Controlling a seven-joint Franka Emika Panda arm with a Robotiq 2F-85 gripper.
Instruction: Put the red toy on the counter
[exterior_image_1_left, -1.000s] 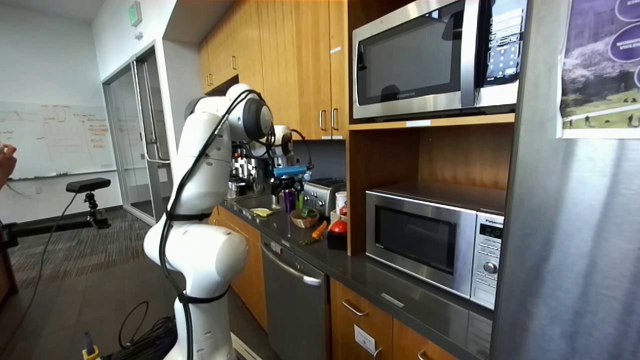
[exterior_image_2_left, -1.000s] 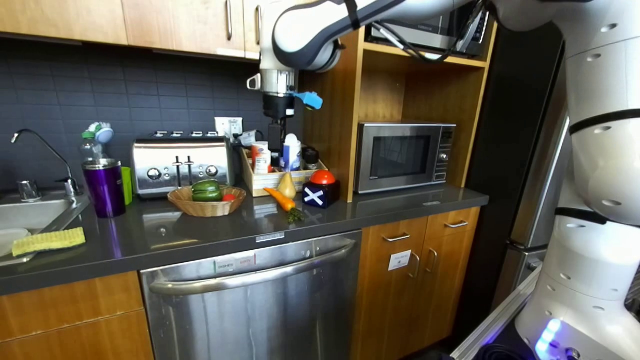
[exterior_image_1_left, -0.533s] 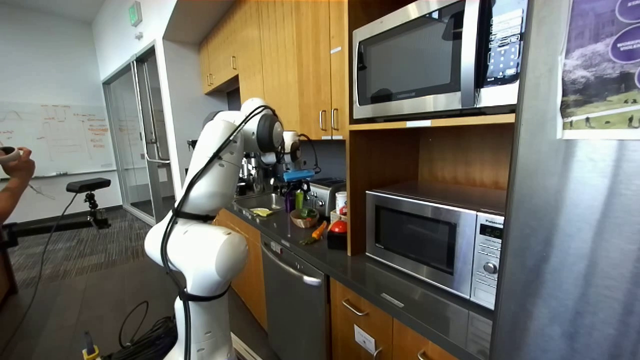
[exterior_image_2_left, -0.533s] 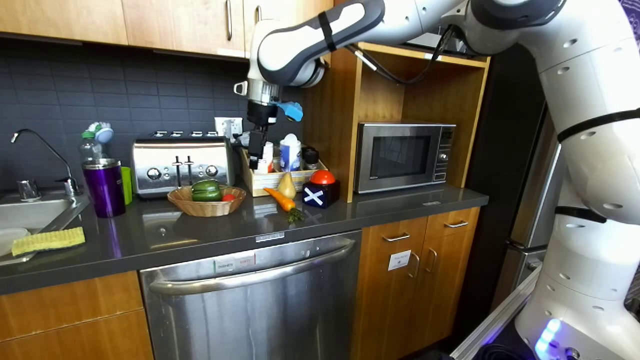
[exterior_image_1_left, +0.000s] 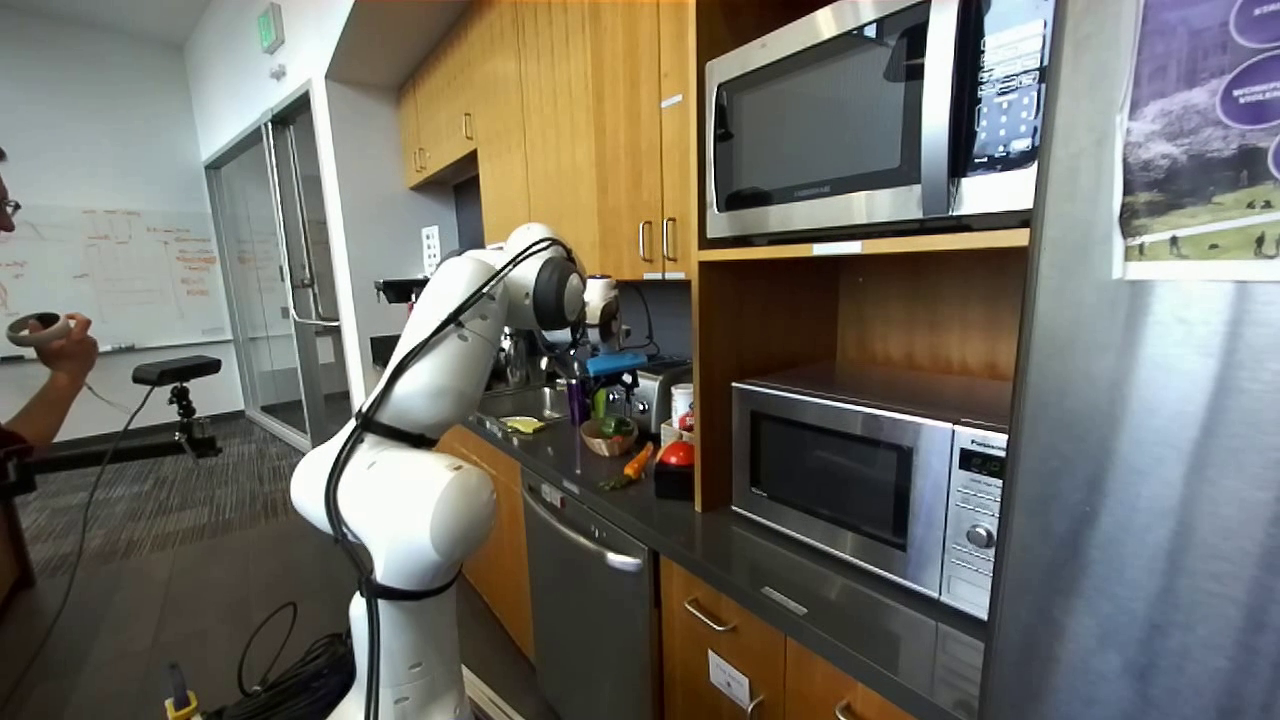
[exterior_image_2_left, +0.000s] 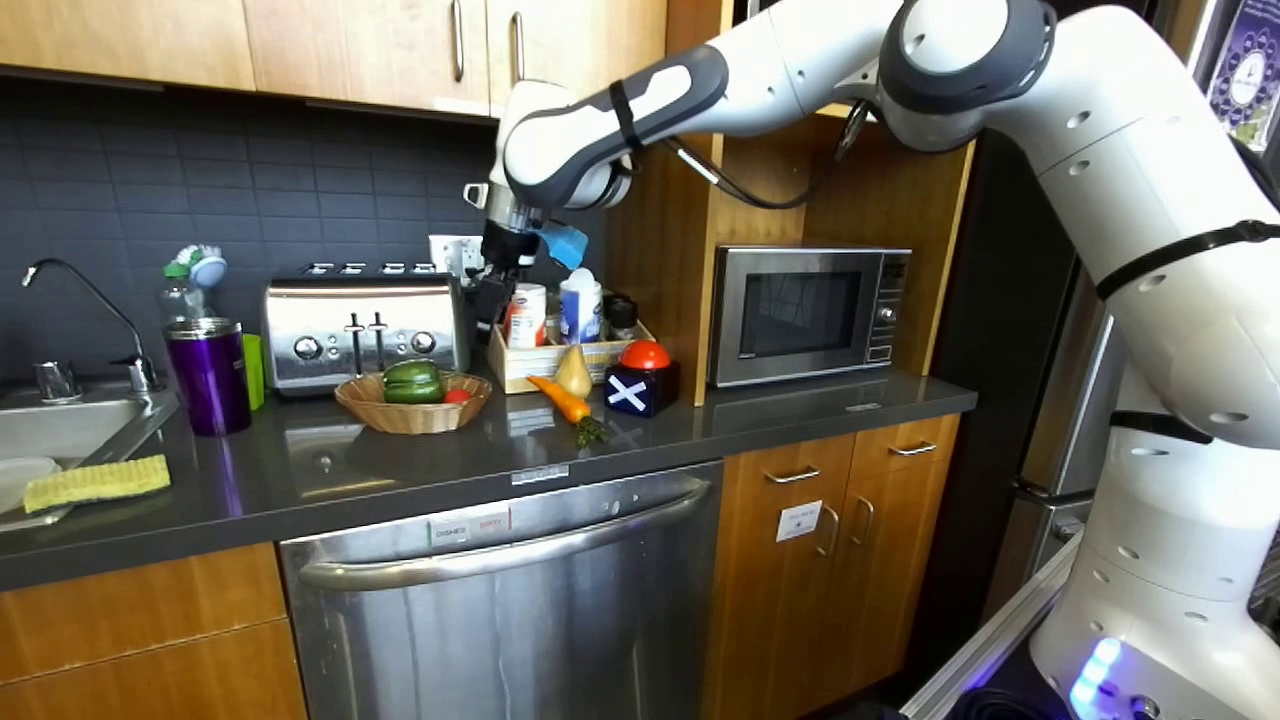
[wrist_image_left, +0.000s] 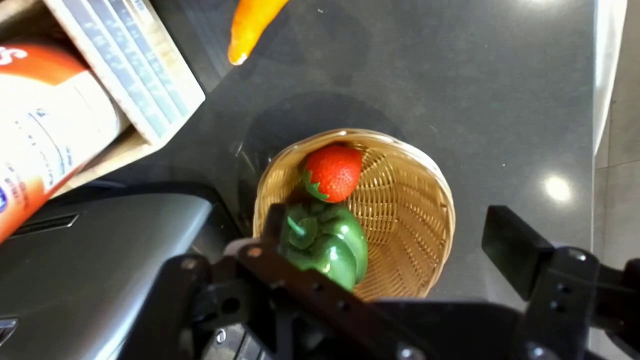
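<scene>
In the wrist view, the red toy, a strawberry, lies at the centre of the frame inside the basket; the pepper is just below it, partly hidden by the gripper. The gripper's fingers stand wide apart, one in front of the basket's left side, the other at lower right. The basket rests on the counter. Upper left, the box; top, the carrot; lower left, the toaster. In an exterior view, the arm spans the upper right.

arm: raised, bent, extended outward | wrist: slightly tilted | gripper: pointing down, spread wide apart
</scene>
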